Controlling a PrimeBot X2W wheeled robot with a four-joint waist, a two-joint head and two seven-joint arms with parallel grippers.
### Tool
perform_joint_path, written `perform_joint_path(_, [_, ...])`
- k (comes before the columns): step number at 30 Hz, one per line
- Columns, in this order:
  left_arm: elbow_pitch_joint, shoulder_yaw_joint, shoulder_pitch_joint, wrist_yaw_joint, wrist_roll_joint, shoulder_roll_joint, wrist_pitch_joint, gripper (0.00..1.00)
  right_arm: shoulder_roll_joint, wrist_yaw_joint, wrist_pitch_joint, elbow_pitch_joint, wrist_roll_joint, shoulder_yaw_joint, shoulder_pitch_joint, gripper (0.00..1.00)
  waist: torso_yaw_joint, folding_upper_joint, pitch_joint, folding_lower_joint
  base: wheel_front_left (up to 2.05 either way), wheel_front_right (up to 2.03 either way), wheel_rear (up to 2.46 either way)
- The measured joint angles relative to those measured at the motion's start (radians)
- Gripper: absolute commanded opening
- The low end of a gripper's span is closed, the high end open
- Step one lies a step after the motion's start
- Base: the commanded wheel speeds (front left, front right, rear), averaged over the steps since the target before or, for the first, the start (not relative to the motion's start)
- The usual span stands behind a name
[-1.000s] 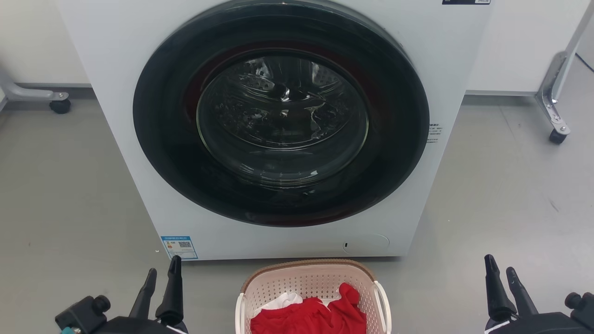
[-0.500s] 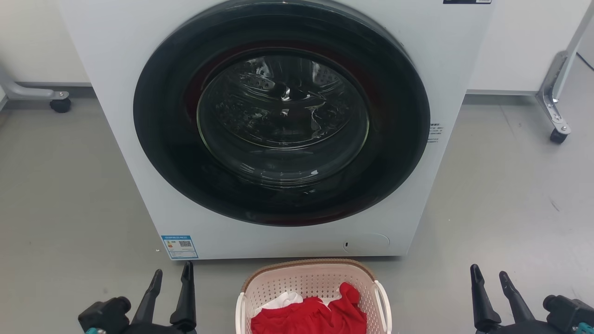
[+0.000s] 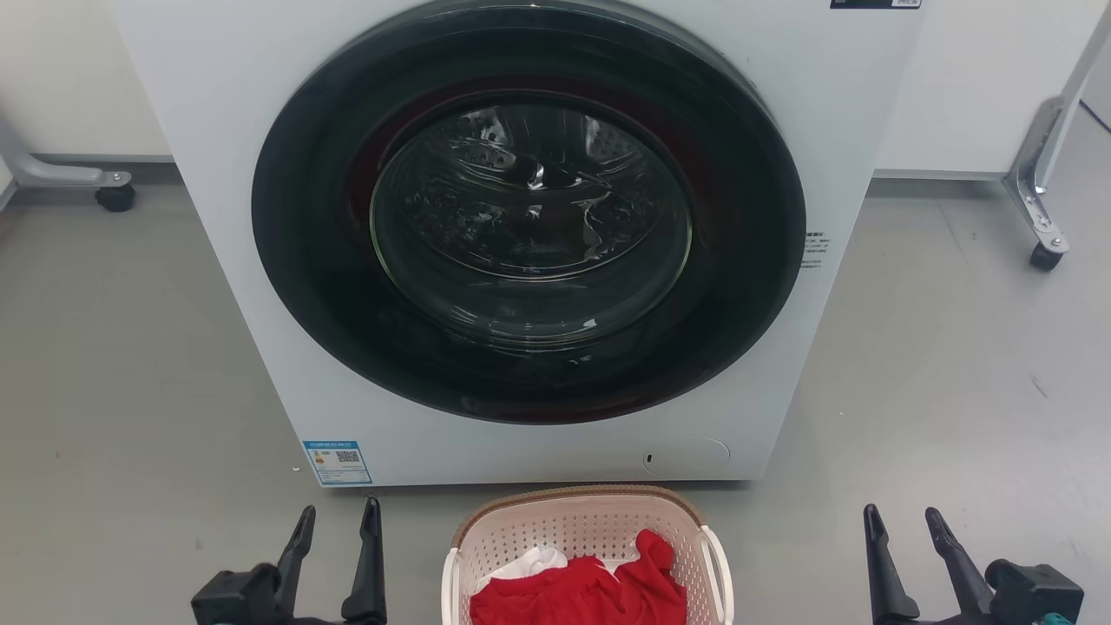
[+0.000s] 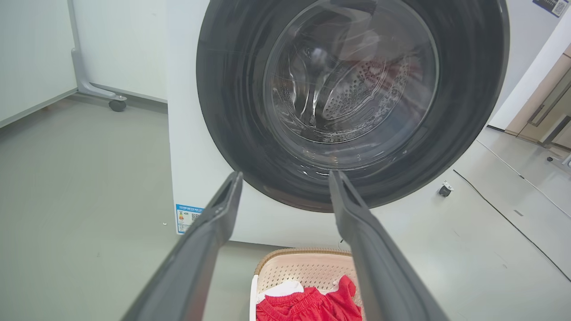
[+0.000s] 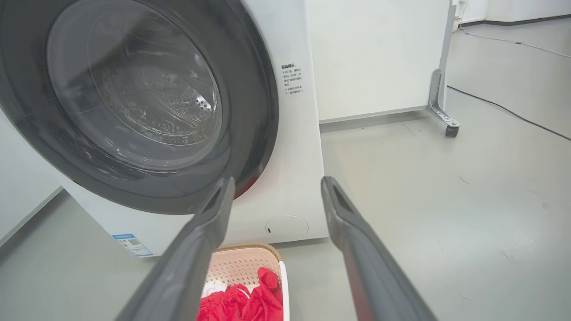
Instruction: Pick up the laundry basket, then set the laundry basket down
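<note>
The laundry basket stands on the grey floor just in front of the washing machine, cream-pink and perforated, with a brown rim and white side handles, holding red and white cloth. It also appears low in the left wrist view as the basket and in the right wrist view as the basket. My left gripper hovers open to the basket's left, apart from it. On the basket's right, well clear of the handle, my right gripper is open too. Both hold nothing.
The white washing machine with its shut round dark door rises close behind the basket. Wheeled metal frame legs stand at the back left and back right. Open grey floor lies on both sides.
Both grippers have drawn inward toward the basket and lower in the head view. The basket has stayed in place.
</note>
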Motion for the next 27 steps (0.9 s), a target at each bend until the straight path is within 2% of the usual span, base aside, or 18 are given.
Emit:
perform_joint_path(13, [0.022, -0.021, 0.002, 0.033, 0.157, -0.004, -0.044, 1.0, -0.009, -0.026, -0.044, 0.016, -0.146, 0.037, 0.0, 1.0, 0.002, 0.0, -0.001, 0.0, 0.0, 0.0, 0.0])
perform_joint_path(27, [0.04, -0.015, 0.005, 0.033, 0.162, -0.013, -0.044, 1.0, -0.005, -0.026, -0.044, 0.033, -0.142, 0.021, 0.003, 1.0, 0.003, 0.0, -0.001, 0.0, 0.0, 0.0, 0.0])
